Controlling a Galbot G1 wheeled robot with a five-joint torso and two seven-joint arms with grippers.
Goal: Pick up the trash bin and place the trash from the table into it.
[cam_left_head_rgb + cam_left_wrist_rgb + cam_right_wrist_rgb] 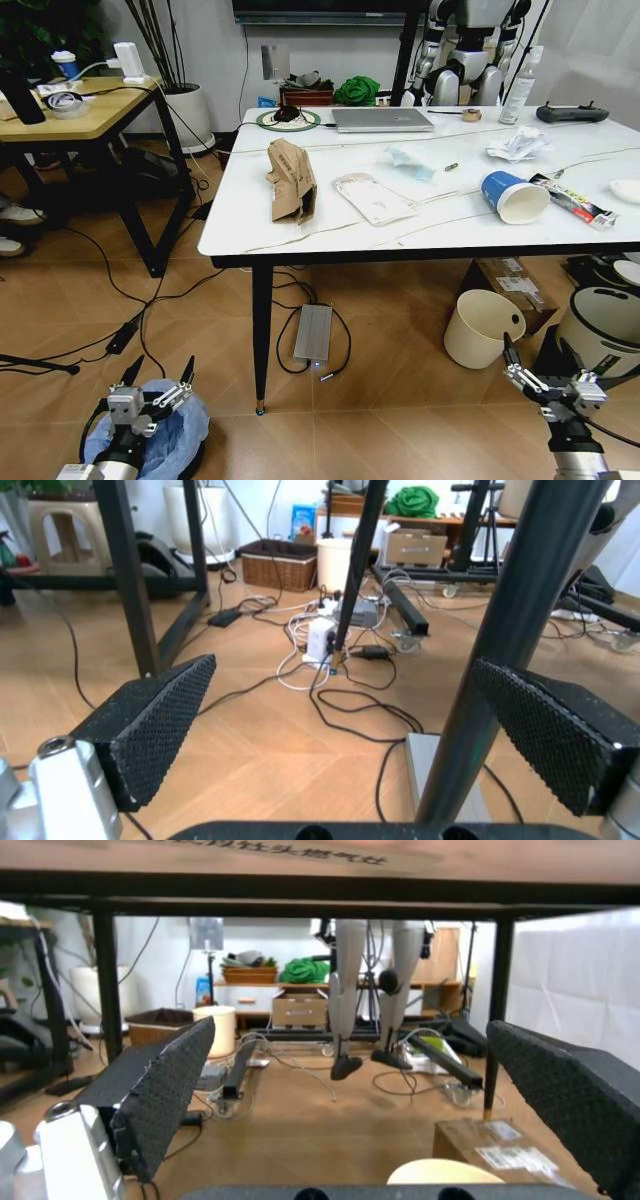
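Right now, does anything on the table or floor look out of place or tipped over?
Yes. Litter is scattered over the table: a crumpled brown paper bag, a flat clear package and a blue paper cup lying on its side. The trash bin sits on the floor under the open left gripper.

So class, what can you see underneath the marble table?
Under the table: a cream bin, a cardboard box, a grey power brick and cables. The tabletop hides whatever lies further back.
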